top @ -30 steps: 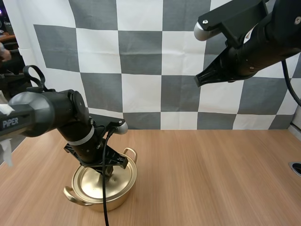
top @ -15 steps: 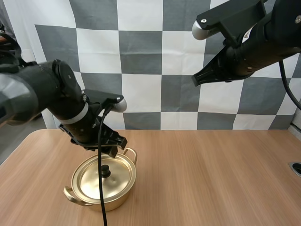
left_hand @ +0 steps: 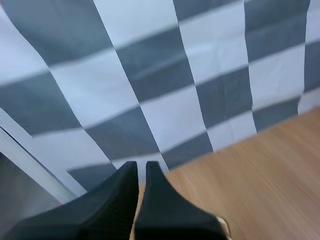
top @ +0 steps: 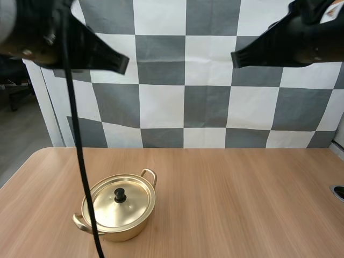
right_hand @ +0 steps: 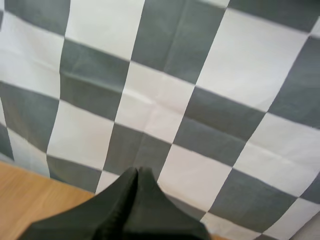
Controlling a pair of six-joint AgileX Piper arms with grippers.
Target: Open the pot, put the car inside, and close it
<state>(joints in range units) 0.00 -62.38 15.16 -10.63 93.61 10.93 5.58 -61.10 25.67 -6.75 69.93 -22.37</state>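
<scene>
A golden pot stands on the left part of the wooden table, closed by its golden lid with a black knob. My left gripper hangs high above the table at the far left, well above the pot, its fingers together with nothing between them; the left wrist view gives the same gripper as a dark wedge with a hairline gap. High at the right, my right gripper points left, and in the right wrist view it is shut on nothing.
A small dark round fitting sits at the table's right edge. Bare wood stretches to the right of the pot and behind it.
My left arm has lifted from the pot's lid, where it was a second ago, to high at the left. The right arm has risen a little. The lid stays on the pot.
</scene>
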